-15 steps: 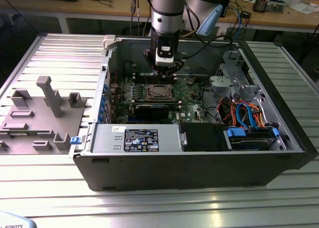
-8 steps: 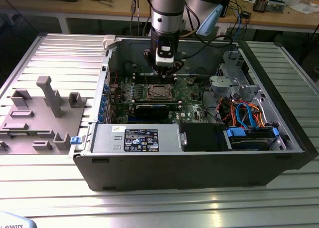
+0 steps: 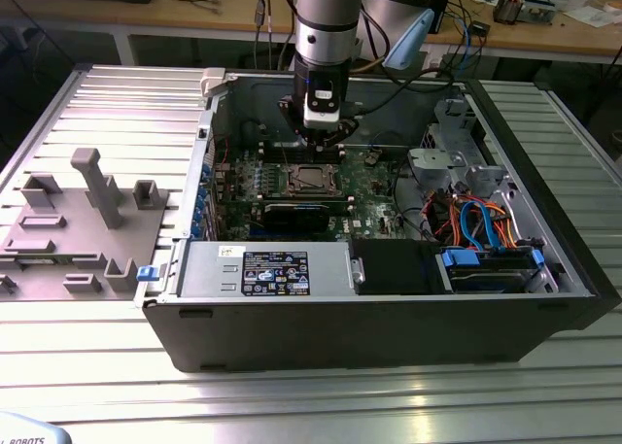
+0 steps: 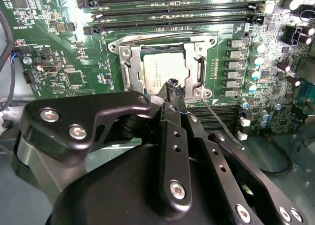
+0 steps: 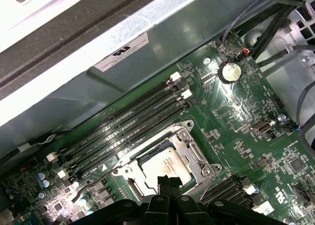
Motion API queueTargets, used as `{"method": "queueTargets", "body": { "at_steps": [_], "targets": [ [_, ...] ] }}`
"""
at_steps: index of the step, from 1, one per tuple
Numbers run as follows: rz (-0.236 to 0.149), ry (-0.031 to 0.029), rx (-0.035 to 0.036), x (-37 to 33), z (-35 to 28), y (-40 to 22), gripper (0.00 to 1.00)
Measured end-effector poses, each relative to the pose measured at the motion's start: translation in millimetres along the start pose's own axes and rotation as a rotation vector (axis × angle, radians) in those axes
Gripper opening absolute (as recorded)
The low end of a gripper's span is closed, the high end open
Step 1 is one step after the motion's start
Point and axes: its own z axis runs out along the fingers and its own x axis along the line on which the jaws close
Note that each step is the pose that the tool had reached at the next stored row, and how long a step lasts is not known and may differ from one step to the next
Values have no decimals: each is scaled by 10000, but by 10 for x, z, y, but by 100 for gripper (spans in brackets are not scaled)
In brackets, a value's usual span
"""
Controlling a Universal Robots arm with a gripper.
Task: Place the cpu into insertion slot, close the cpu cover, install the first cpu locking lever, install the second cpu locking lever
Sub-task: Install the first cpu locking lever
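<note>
Currently: hand (image 4: 172,84), closed tip to tip, poised at the near edge of the cpu (image 4: 160,70). The cpu lies flat on the board (image 4: 74,62), framed by the cover (image 4: 201,57), which is folded down around it. A thin lever (image 4: 224,124) angles out just beside the cover. The case (image 3: 389,318), open on the table (image 3: 97,366), holds the board, a power supply (image 3: 267,269) and cables (image 3: 476,221). The exterior view adds a grey fixture (image 3: 87,221) at its left, and the first wrist view a coin cell (image 5: 229,71).

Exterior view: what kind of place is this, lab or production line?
Likely a robotics lab bench: an open computer case lies on a ribbed metal table, a grey fixture block sits at the exterior view's left, and cluttered wooden workbenches stand behind.
</note>
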Motion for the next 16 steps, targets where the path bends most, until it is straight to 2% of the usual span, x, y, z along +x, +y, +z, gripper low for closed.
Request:
{"method": "queueTargets", "body": {
  "at_steps": [16],
  "targets": [
    [-133,-1,0,0,0,0,11]
  ]
}}
